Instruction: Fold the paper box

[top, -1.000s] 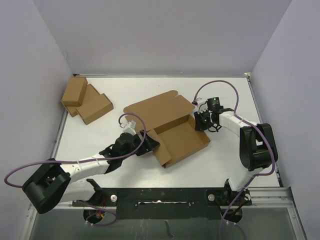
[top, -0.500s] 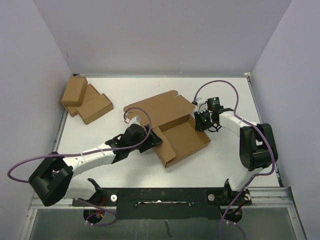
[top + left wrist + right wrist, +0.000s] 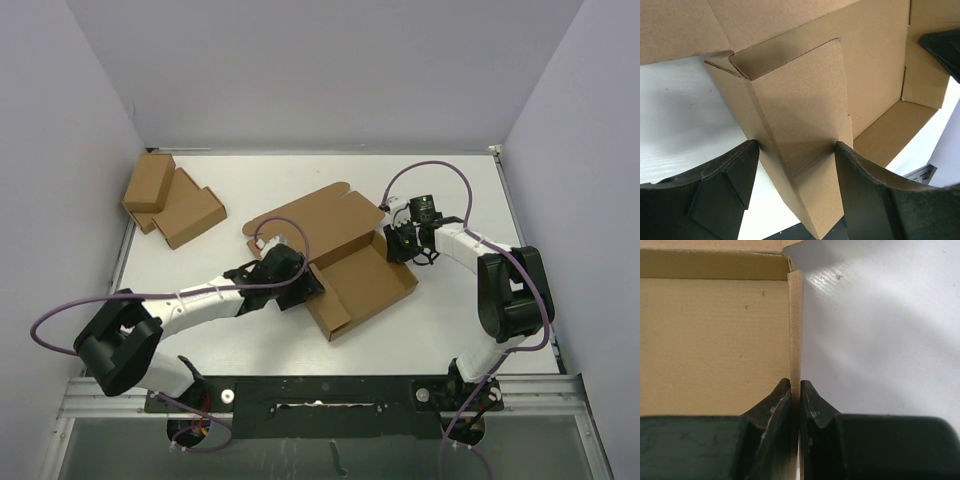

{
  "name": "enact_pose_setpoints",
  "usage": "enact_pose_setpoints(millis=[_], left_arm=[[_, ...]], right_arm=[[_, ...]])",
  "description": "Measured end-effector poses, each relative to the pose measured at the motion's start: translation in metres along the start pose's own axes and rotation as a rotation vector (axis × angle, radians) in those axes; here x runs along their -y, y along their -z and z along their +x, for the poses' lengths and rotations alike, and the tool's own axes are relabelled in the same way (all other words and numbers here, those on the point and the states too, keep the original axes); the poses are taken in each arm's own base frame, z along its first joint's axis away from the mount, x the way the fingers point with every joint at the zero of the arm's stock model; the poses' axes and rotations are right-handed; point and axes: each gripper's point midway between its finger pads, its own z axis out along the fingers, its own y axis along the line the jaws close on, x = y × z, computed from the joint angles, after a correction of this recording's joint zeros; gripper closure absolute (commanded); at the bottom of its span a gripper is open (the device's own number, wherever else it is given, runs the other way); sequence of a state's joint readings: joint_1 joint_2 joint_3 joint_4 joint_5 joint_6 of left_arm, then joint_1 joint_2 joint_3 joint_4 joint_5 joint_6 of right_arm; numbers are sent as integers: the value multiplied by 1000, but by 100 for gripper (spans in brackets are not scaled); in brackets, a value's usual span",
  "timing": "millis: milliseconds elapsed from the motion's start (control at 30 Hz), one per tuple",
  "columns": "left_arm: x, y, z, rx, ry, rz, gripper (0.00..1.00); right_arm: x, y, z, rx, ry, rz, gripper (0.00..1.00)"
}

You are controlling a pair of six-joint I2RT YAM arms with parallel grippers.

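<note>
Left gripper (image 3: 794, 150), jaws set wide, is over the half-folded side wall of the paper box (image 3: 365, 280), while the right gripper (image 3: 795, 387) pinches the opposite thin wall, nearly closed. The box sits mid-table (image 3: 450, 320) (lid panel flat behind), with two smaller boxes (image 3: 172, 205) close together in the far-left corner.

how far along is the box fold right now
Done: the paper box has a tray with its right wall standing, pinched by the right gripper. In hand: the left gripper works on the left wall flap, half folded. Left: tuck that wall down and close the lid, lying flat open.
</note>
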State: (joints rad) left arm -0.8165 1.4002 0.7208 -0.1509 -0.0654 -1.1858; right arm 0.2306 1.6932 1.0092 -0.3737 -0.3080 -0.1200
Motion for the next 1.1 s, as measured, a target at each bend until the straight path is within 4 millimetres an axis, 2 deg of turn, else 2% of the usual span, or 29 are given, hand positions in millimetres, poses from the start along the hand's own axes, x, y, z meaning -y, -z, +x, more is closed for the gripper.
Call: enact_pose_setpoints(millis=[100,200,367,467,600,800,867,967,1033,1100], left_arm=[[-4,-5,3,-20,-4,-32,49],[-11,-10,8,-51,-16,-75,52],[-14,-12,11,-80,-37,-116,69],[-17,-13,12,-94,-55,-146,69],[-17,-15,12,-115,-69,-189,64],[-17,-18,14,-154,-75,-254,65],[-19,-19,15,-167,-76,-280,61],[-31,-23,20,-196,-82,-352,52],[-43,-23,27,-220,-90,-399,53],[-44,-22,28,-227,-93,-401,57]], right_arm=[[1,0,0,1,3,3,93],[1,0,-1,2,6,5,93],[3,0,-1,4,12,13,93],[4,0,-2,5,16,18,93],[4,0,-2,6,18,20,93],[5,0,-2,7,22,23,93],[4,-1,-2,6,26,26,93],[1,-1,-3,7,30,19,93],[-7,-3,-4,6,37,-3,93],[-13,-4,-4,6,45,-17,93]])
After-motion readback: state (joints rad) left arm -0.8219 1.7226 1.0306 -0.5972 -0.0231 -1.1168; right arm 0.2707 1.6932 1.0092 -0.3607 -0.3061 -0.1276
